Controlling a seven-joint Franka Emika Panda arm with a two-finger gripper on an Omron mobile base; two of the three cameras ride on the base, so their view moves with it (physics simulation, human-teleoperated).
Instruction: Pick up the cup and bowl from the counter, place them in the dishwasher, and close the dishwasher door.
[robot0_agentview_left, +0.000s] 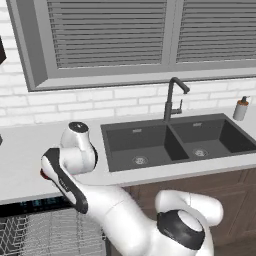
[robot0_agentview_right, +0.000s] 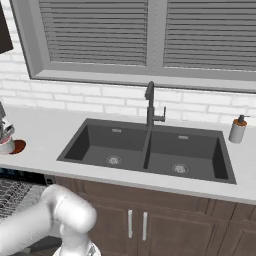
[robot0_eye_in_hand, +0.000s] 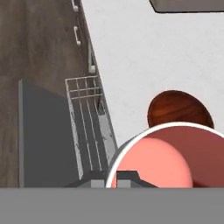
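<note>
From the left base view my arm folds out to the left over the front edge of the desk (robot0_agentview_left: 30, 150), wrist bent down near the left end, above the open dishwasher (robot0_agentview_left: 45, 227) whose grey racks show below the black control strip; a sliver of red at the wrist is probably the bowl (robot0_agentview_left: 44, 174), though I cannot be sure. The sink (robot0_agentview_left: 175, 140) lies well to the right, clear of my work. From the right base view my pincer (robot0_agentview_right: 6, 134) sits at the far left edge of the picture, over the front left part of the desk, with the cup (robot0_agentview_right: 7, 145) in it, its white wall right under the fingers, and the bowl just beside it on the desk. From the hand view I look straight down into the cup (robot0_eye_in_hand: 164, 159), its salmon interior and white rim tight against my fingertips, so I judge my pincer clamped on the cup's rim. The bowl (robot0_eye_in_hand: 179, 109) rests on the desk beyond the cup. The dishwasher rack (robot0_eye_in_hand: 89, 127) and the lowered dishwasher door (robot0_eye_in_hand: 43, 135) lie past the desk's front edge, to the cup's side, so the coming move is outward over that edge and down.
</note>
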